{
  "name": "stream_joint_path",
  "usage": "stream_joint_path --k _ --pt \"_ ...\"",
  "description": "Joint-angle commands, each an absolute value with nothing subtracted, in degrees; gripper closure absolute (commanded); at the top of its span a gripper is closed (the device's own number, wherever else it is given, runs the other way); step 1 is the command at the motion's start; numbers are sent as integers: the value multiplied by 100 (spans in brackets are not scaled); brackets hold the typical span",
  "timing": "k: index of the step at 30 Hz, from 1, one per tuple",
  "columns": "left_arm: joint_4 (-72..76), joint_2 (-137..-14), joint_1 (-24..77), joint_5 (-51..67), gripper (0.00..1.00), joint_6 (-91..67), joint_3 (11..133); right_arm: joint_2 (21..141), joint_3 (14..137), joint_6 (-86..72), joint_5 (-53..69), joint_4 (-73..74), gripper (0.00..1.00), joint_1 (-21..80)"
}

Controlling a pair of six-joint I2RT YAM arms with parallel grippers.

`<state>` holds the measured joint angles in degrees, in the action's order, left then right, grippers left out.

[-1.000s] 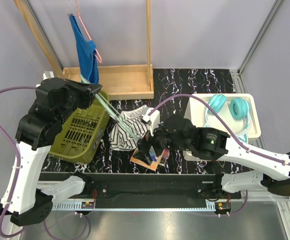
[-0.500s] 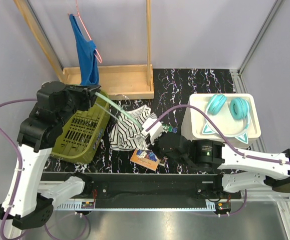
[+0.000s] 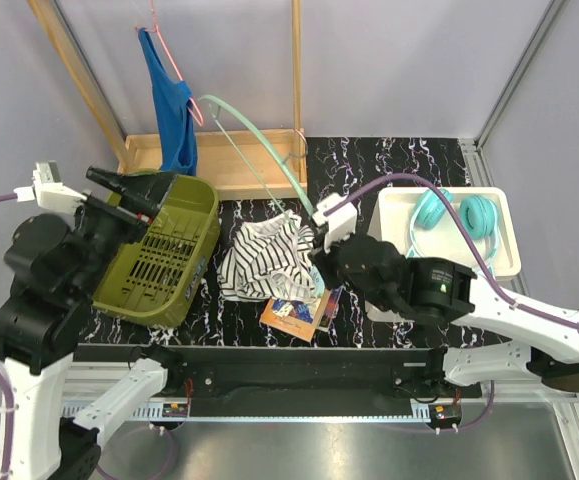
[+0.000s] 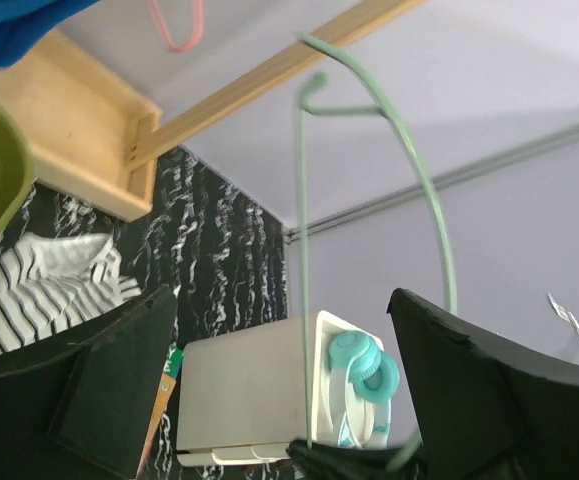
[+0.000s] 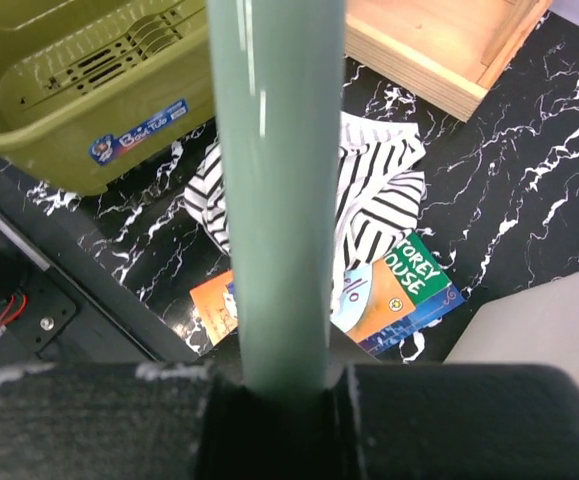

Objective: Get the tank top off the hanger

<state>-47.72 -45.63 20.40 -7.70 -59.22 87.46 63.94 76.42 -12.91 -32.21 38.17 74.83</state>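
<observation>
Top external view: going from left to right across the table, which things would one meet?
olive basket → striped cloth → white tray, with teal headphones lying in it.

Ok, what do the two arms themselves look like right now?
The left arm and right arm both have bulky black joint housings on white links. A purple cable loops off each. A white camera block sits at each wrist. The fingers are black wedges.
</observation>
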Motion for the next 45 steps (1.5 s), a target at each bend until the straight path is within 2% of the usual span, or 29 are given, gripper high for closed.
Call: stream_joint_path --k 1,2,5,6,10,17,20,21,23,25,26,27,28,29,31,35,39,45 --pt "-3256 -4403 2022 602 8 -4869 7984 6810 8428 -1284 -2673 3946 100 6998" --pt "-2356 -4473 2021 1564 7 -4982 7763 6872 8507 -1283 -2498 3972 100 6883" --pt "-824 -4980 2143 3079 7 -5904 7182 7101 8815 -1283 -1741 4139 100 6680" --pt "-704 -5114 2249 3189 7 -6002 7155 7145 8868 -1283 -1514 4166 100 6688" --pt "-589 -5554 3040 2647 10 -5625 7540 7224 8877 -1441 -1056 4271 100 6671" --pt "404 -6020 3252 2171 29 -6460 7216 7058 8666 -1652 -774 4280 100 6680" --pt "343 -6248 3348 2215 40 -6521 7347 7031 8692 -1661 -642 4289 100 6680" --pt "325 -6275 3357 2197 50 -6591 7365 7023 8710 -1731 -633 4289 100 6671" --pt "281 -6311 3393 2145 62 -6662 7348 7005 8745 -1863 -738 4298 100 6680" --pt "185 -6267 3393 1970 72 -6802 7321 6961 8745 -1960 -791 4324 77 6671" --pt "150 -6232 3393 1882 74 -6898 7321 6944 8719 -2003 -843 4385 73 6680" --pt "167 -6214 3393 1803 81 -7117 7269 6874 8693 -2056 -861 4421 71 6671" --pt "263 -6179 3384 1689 97 -7250 7251 6830 8658 -2100 -896 4438 64 6680" --pt "298 -6179 3384 1635 99 -7399 7242 6707 8553 -2144 -957 4482 59 6680" --pt "430 -6196 3384 1495 100 -7725 7260 6549 8421 -2311 -1002 4482 45 6680" --pt "483 -6100 3393 1038 100 -8164 7260 6057 8000 -2513 -1002 4229 32 6688" --pt "1061 -5775 3393 511 100 -9086 6567 5713 7586 -2417 -765 3623 32 6688" --pt "1353 -5520 3393 291 100 -9457 6118 5511 7497 -2268 -1089 3068 36 6688"
